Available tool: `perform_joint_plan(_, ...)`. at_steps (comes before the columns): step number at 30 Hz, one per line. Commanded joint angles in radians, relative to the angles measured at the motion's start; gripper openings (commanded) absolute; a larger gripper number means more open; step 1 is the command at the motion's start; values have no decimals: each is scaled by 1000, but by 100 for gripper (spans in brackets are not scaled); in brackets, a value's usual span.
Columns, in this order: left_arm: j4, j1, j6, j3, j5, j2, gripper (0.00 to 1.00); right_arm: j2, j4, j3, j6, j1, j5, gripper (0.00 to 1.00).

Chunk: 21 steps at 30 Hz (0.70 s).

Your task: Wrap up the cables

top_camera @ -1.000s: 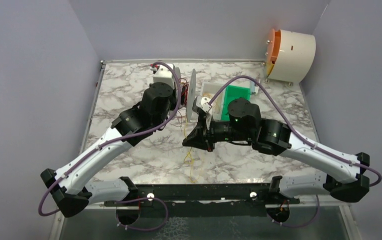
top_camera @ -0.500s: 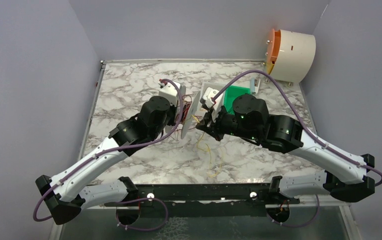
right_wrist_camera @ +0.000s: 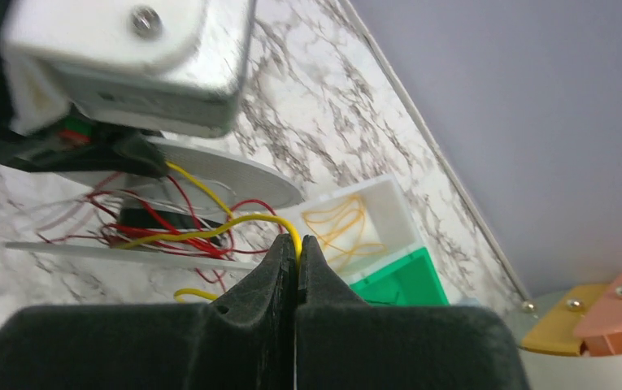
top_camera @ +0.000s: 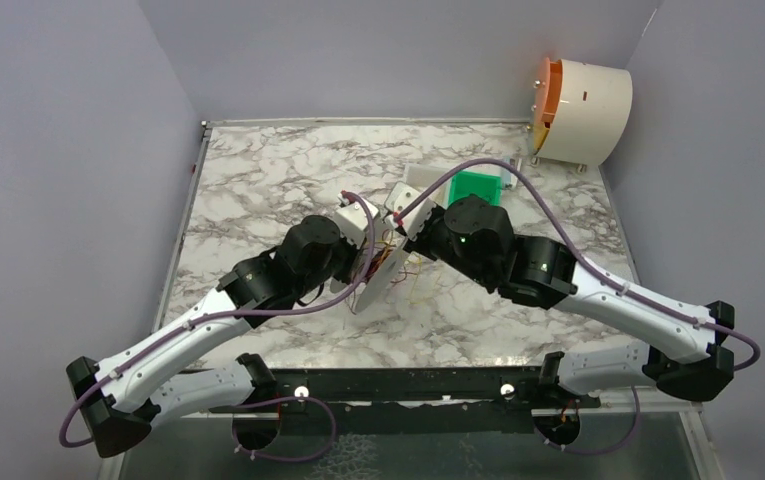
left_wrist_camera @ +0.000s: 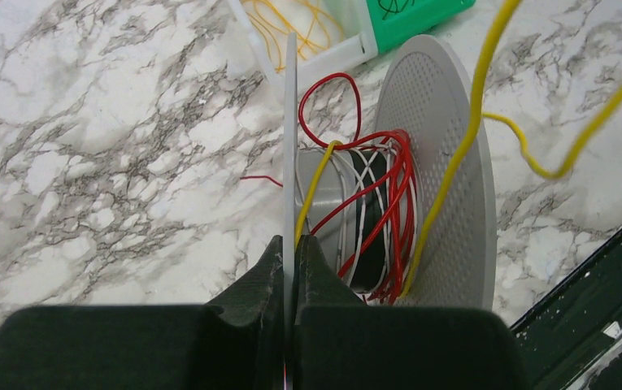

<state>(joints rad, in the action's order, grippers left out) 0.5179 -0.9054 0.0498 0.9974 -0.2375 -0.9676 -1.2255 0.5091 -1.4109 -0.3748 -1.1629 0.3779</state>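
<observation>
- The left gripper (left_wrist_camera: 289,244) is clenching on the near flange of the spool (left_wrist_camera: 433,162), its jaws pressed flat against the thin white disc edge.
- Since a second ago the left arm has been carrying the spool away from the far side of the marble table (top_camera: 258,180) toward the near edge; it is now hanging tilted, nearer the arm bases than before.
- The right gripper (right_wrist_camera: 296,252) is pinching a yellow cable (right_wrist_camera: 210,230), jaws closed tight on the strand just beside the spool.
- A second ago the right gripper was sitting lower and nearer the table's near edge than the spool; now it is sitting right against the spool, on its right side in the top view.
- The cables are lying in three places: red and white turns (left_wrist_camera: 372,211) are wound on the spool's hub between the two flanges; the yellow cable is running from the hub out over the flange; more yellow loops (right_wrist_camera: 340,223) are lying in the white bin (right_wrist_camera: 389,207) beyond the spool.
- The long yellow tail that was trailing toward the near edge earlier is looking shorter now, bunched just below the spool (top_camera: 410,285).
- The green bin (top_camera: 478,185) is sitting behind the spool, beside the white bin, where it was before.
</observation>
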Motion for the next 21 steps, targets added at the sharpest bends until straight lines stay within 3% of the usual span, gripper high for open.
perform_joint_plan(1,-21,-3,-43,-42,74,79,0,41,-207,119,-174,19,161,1)
perform_joint_plan(10,24,-3,-50,-62,237,212,0,143,-394,379,-167,156,153,2)
perform_joint_plan(21,76,-3,-35,-14,356,306,0,176,-553,619,24,272,54,26)
